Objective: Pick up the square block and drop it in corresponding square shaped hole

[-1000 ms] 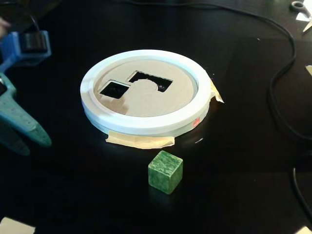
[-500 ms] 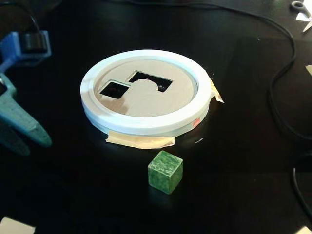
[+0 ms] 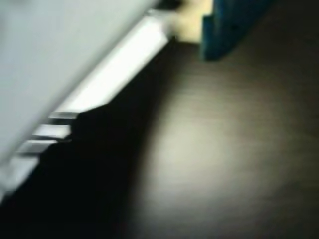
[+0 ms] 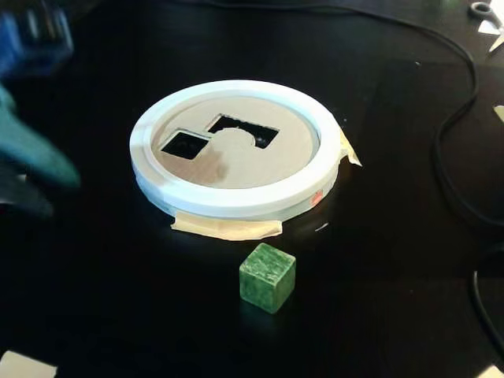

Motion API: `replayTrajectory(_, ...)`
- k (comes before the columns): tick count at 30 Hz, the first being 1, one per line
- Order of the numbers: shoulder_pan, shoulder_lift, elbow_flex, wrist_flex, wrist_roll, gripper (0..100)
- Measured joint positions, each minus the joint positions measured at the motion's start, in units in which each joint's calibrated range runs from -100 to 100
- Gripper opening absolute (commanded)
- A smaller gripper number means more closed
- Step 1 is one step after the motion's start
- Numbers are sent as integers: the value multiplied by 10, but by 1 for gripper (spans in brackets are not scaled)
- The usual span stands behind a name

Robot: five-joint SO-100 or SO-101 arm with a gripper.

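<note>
A green square block sits on the black table in front of a white round sorter lid. The lid's grey top has a square hole at the left and a wider cut-out beside it. My gripper is a blurred teal and dark shape at the left edge of the fixed view, left of the lid, far from the block and holding nothing I can see. The wrist view is blurred: one blue finger shows at the top, next to a straight-edged white object. The block is out of that view.
Cream tape strips hold the lid to the table, and a cream patch shows in the wrist view. Black cables run along the right side. Scissors lie at the back right. Paper scraps lie at the front corners.
</note>
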Motion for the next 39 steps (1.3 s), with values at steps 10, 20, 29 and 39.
replayTrajectory(10, -48, 284, -297, 0, 0, 77)
replayTrajectory(20, -127, 764, -675, 0, -10, 78)
replayTrajectory(29, -128, 1066, -911, 62, -36, 95)
replayTrajectory(39, -100, 1277, -1071, 122, -50, 94)
